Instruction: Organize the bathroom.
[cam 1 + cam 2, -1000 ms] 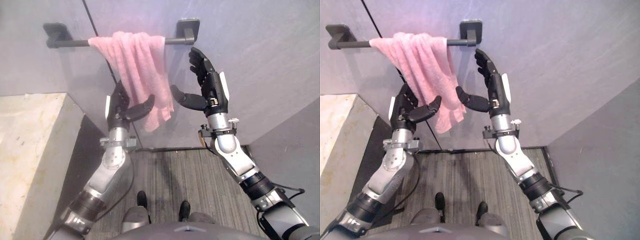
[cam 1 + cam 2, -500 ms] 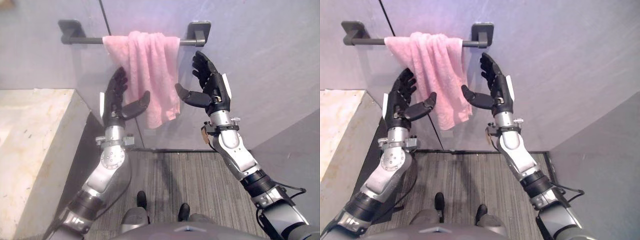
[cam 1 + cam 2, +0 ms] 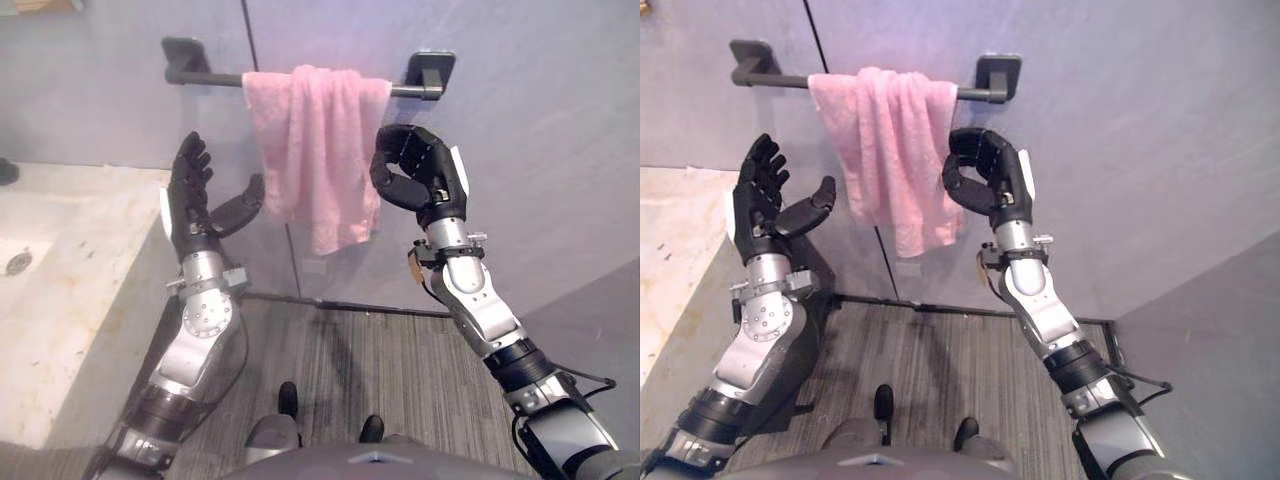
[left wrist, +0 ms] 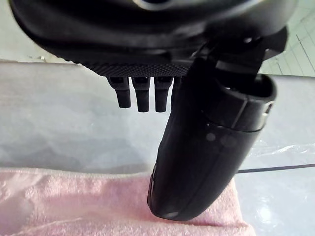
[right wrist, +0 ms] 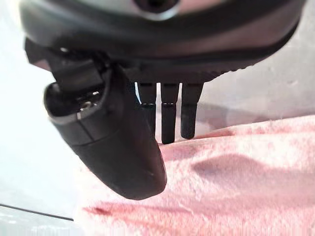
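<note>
Pink towel (image 3: 320,150) draped on rail (image 3: 205,77), right hand (image 3: 415,175) curled beside it

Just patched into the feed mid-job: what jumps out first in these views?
A pink towel hangs bunched over a dark towel bar on the grey wall, off-centre toward the bar's right bracket. The right hand, fingers curled, is at the towel's right edge, while the left hand is raised with straight fingers, just left of the towel. A pale stone counter runs along the robot's left.
</note>
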`<state>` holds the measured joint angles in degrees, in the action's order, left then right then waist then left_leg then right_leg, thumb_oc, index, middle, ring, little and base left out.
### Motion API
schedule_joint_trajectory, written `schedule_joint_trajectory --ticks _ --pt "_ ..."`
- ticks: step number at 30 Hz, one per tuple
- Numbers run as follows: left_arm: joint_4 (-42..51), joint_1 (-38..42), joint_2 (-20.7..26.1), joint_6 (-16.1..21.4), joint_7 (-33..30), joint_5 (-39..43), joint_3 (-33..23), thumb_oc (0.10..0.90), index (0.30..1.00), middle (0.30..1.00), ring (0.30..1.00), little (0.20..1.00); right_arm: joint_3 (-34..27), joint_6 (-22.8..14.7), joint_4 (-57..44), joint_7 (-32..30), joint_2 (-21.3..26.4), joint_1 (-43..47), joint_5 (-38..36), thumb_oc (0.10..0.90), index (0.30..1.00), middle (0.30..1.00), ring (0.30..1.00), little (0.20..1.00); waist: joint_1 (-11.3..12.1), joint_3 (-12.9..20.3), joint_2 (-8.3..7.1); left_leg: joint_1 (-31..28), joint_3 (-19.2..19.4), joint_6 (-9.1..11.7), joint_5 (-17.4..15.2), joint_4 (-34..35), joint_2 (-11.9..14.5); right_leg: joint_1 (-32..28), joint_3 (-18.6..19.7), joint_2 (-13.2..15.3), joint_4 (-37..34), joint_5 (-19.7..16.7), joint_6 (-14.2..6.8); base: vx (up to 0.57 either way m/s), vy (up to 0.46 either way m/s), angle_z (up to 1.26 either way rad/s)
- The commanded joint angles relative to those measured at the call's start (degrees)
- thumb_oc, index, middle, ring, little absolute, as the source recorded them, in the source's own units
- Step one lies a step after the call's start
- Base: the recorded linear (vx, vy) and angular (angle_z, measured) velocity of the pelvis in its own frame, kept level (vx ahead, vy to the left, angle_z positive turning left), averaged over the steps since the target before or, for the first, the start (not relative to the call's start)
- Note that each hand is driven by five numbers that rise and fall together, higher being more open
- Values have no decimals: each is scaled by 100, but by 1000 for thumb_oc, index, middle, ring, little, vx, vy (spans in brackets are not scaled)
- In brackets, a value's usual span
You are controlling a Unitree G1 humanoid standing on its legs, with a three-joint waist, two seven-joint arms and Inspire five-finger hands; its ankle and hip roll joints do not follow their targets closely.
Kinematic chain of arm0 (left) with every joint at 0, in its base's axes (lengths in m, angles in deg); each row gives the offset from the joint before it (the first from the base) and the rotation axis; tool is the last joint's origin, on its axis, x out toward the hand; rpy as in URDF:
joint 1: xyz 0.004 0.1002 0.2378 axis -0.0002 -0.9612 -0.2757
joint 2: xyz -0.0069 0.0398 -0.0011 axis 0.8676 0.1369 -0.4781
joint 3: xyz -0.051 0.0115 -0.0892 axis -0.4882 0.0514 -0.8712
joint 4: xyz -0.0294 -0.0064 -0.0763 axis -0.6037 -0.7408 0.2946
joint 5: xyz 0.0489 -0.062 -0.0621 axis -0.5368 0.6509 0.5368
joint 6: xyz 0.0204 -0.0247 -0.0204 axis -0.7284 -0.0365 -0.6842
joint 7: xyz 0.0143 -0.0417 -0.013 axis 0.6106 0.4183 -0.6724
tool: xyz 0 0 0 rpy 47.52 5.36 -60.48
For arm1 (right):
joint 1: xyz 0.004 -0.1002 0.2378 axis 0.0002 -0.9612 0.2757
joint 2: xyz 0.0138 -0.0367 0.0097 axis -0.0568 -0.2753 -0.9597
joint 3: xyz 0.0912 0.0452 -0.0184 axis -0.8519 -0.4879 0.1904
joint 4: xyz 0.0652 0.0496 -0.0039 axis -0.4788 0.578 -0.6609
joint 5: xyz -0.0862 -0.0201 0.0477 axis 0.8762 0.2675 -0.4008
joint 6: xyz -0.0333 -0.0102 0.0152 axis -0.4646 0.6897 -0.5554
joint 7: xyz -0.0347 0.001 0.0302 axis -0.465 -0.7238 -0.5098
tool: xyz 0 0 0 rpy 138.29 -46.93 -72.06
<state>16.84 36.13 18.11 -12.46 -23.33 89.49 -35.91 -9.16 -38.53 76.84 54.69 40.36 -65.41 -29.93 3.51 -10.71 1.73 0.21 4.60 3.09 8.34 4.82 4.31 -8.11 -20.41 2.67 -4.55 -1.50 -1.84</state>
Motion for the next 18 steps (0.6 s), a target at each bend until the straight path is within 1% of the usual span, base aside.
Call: schedule_joint_trajectory --ticks 1,5,6,7,8,10,11,12,14,15,18 --pt "20 525 306 566 194 -427 -177 800 900 900 900 900 -187 -434 -121 73 -26 749 -5 400 300 300 300 300 -3 573 -261 -282 246 -120 -596 18 -352 -9 56 -15 441 587 -232 48 46 3" --pt "-134 692 299 474 356 -376 -166 800 900 900 900 900 -148 -441 -113 178 -11 669 -11 400 300 300 300 300 -85 598 -239 -329 299 -144 -616 18 -368 9 81 5 460 578 -263 49 50 0" --pt "-223 824 324 381 529 -272 -148 800 900 900 900 900 -123 -450 -103 274 -13 603 -26 400 300 300 300 300 -142 617 -226 -350 339 -155 -624 18 -376 13 92 14 465 577 -281 46 45 -3" --pt "-236 845 328 362 567 -228 -143 800 900 900 900 900 -121 -454 -102 288 -12 594 -24 400 300 300 300 300 -150 618 -223 -353 346 -157 -625 18 -375 15 95 15 466 576 -284 75 77 -6" --pt "-323 954 327 253 840 -2 -123 800 900 900 900 900 -77 -468 -69 377 -11 541 -16 400 300 300 300 300 -200 633 -198 -377 382 -170 -632 18 -385 24 106 24 485 581 -302 49 52 -6" --pt "-363 1025 334 124 997 201 -128 800 900 900 900 900 -58 -478 -56 451 -4 506 -9 400 300 300 300 300 -232 642 -181 -395 404 -180 -633 18 -388 33 118 32 497 576 -313 63 63 -2" --pt "-454 1173 397 58 1085 220 -82 800 900 900 900 900 -4 -472 -60 497 -3 484 15 400 300 300 300 300 -283 655 -157 -418 439 -196 -643 18 -400 48 119 43 523 579 -338 74 69 2" --pt "-489 1250 438 -26 1195 409 -65 800 900 900 900 900 16 -485 -50 530 7 465 3 400 300 300 300 300 -308 662 -148 -432 462 -203 -648 18 -404 55 117 50 535 577 -348 80 71 -4" --pt "-564 1383 509 -156 1290 441 -59 800 900 900 900 900 56 -498 -47 578 -4 424 24 400 300 300 300 300 -357 680 -124 -451 504 -214 -656 18 -410 75 121 65 561 580 -369 67 59 -7" --pt "-601 1465 579 -250 1418 665 -58 800 900 900 900 900 76 -502 -51 629 4 387 27 400 300 300 300 300 -387 690 -106 -462 530 -226 -666 18 -421 87 131 74 579 585 -379 66 56 -8" --pt "-682 1583 724 -308 1516 695 -105 800 900 900 900 900 110 -519 -55 711 25 321 70 400 300 300 300 300 -439 704 -72 -495 566 -246 -690 18 -440 115 149 90 621 597 -400 55 41 -6"
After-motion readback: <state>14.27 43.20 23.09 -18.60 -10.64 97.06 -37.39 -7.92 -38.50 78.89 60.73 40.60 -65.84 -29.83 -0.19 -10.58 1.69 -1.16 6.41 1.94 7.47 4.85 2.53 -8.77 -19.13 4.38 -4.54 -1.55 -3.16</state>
